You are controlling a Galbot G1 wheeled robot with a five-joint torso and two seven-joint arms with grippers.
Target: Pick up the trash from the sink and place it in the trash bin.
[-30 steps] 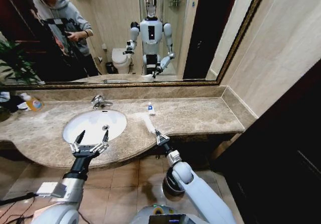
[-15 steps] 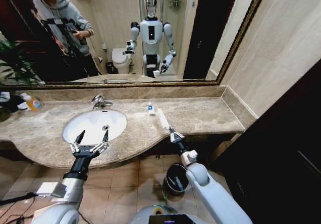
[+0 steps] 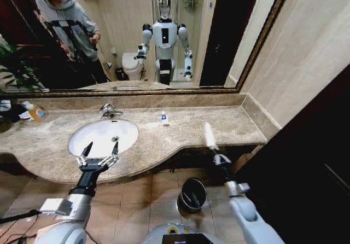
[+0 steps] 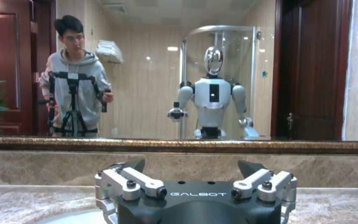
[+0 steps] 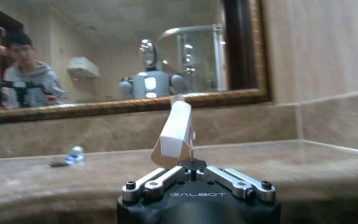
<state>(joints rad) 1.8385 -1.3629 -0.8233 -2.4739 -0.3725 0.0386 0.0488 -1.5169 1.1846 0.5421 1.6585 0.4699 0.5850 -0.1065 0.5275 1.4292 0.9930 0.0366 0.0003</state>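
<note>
The right claw (image 3: 217, 155) grips a flat white packet (image 3: 208, 135) upright by the worktop (image 3: 219, 125) edge, above and beside the trash bin (image 3: 192, 195), while the open left claw (image 3: 97, 156) hovers over the sink (image 3: 103, 135).

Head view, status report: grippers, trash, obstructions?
Right gripper shut on flat white rectangular packet, beyond counter edge. Left gripper open over white oval sink. Black round bin below, unobstructed.
</note>
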